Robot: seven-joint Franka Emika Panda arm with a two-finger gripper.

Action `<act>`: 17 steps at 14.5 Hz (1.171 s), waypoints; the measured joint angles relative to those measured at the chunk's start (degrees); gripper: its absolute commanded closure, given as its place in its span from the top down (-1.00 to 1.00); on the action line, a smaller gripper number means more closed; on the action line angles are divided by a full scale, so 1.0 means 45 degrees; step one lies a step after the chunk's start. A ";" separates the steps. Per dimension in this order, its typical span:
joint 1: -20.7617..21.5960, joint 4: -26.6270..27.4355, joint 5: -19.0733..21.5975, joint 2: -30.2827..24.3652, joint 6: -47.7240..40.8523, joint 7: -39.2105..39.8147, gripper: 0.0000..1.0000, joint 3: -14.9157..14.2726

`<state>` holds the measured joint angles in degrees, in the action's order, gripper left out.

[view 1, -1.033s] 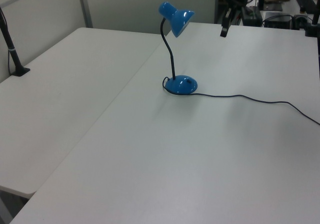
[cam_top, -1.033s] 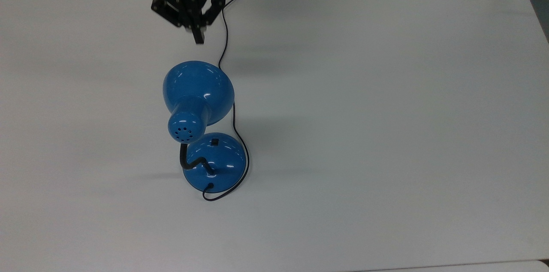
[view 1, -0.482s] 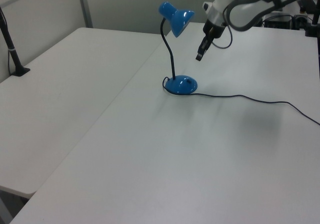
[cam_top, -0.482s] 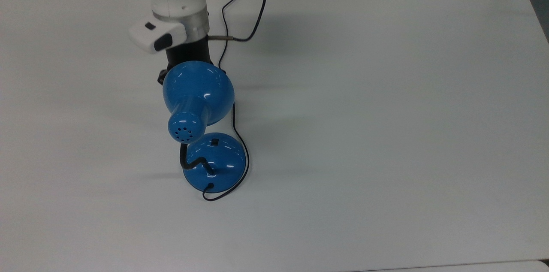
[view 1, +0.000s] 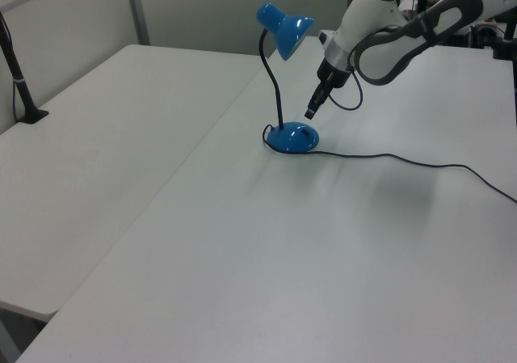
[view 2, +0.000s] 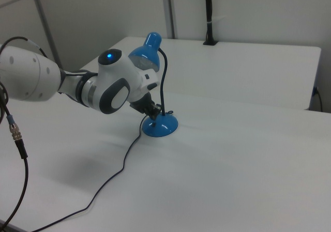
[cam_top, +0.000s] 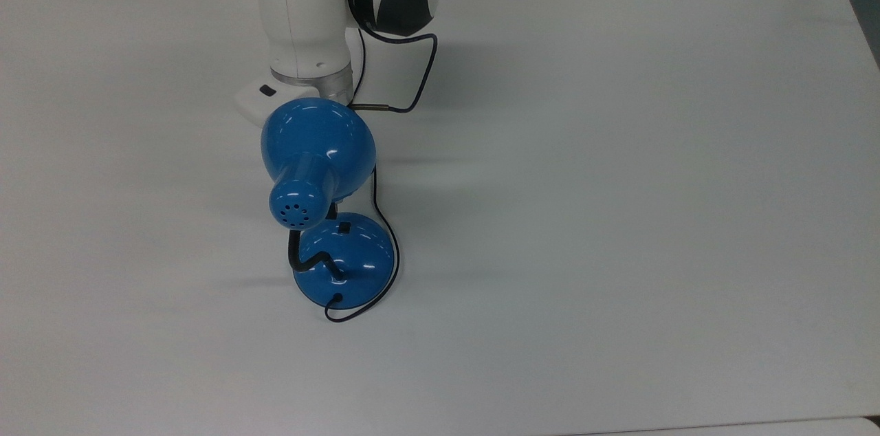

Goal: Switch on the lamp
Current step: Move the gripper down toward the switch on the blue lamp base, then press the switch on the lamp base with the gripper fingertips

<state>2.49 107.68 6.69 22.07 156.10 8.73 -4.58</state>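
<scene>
Near the middle of the white bench (view 1: 242, 250) the lamp (view 1: 292, 137) is stood, its cord (view 1: 420, 164) trailed away. Just above the lamp's base the hand (view 1: 310, 112) is held, tip pointed down; its fingers appear closed together.

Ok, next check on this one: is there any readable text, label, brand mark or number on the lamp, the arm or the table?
None can be read.
Lamp: plain glossy blue shade and base, no lettering; the black switch on the base carries no mark that can be made out.
Robot arm: white and black shells, no legible brand or number; a small blue light glows on it in the right view.
Table: bare white top, no label.
</scene>
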 measured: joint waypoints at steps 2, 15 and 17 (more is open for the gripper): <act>0.0000 -0.0005 0.0000 0.0054 0.0011 -0.0009 -1.00 0.0024; 0.0097 -0.0816 -0.0006 0.1162 0.0445 -0.0509 -1.00 0.0315; 0.0133 -0.0897 -0.0025 0.1221 0.0445 -0.0516 -1.00 0.0315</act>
<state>3.09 103.65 6.58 27.57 158.10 6.41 -3.17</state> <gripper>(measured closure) 0.991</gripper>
